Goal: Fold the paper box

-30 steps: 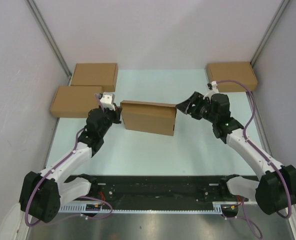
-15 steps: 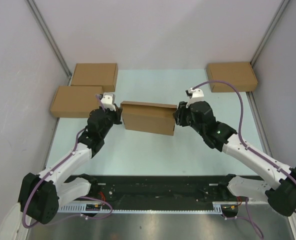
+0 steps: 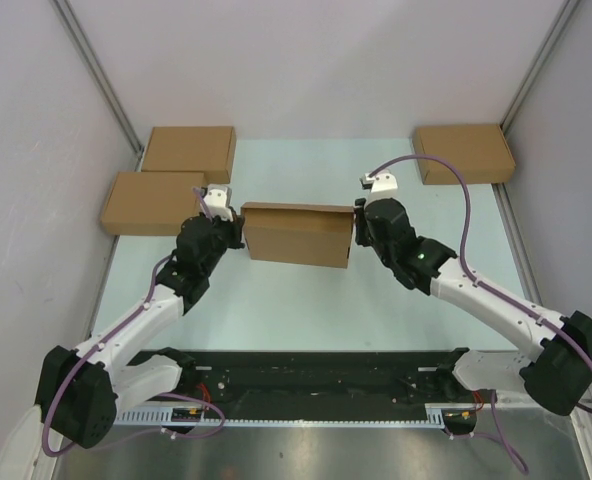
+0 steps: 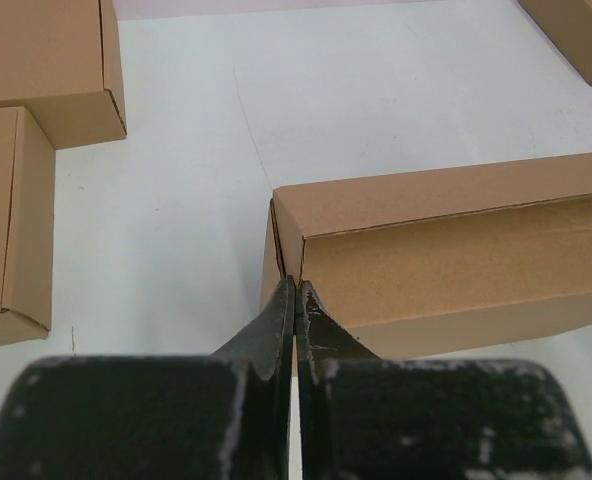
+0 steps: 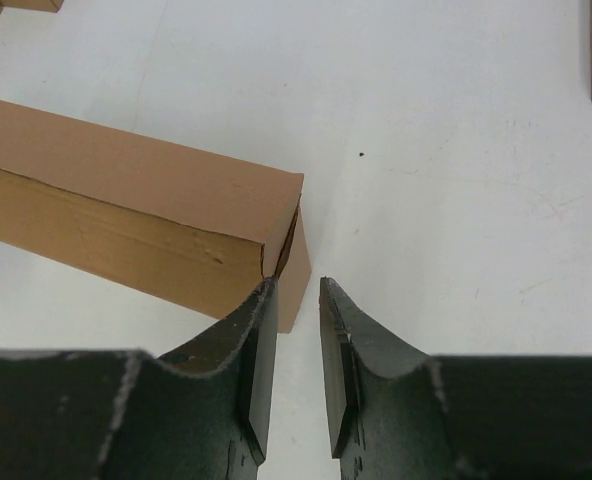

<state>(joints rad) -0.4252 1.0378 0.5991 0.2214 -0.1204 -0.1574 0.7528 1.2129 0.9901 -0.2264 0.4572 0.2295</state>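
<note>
Now the paper box (image 3: 298,236) is sitting mid-table between both hands. The left hand (image 4: 296,290), its fingertips shut together, is pressing against the box's left end corner. The right hand (image 5: 298,290) is showing a narrow, empty gap beside the loose right end flap. An uneven push is likely risking a slide across the smooth pale table (image 3: 276,300), or a buckled flap. Grey panels (image 3: 306,70) are enclosing the space.
</note>
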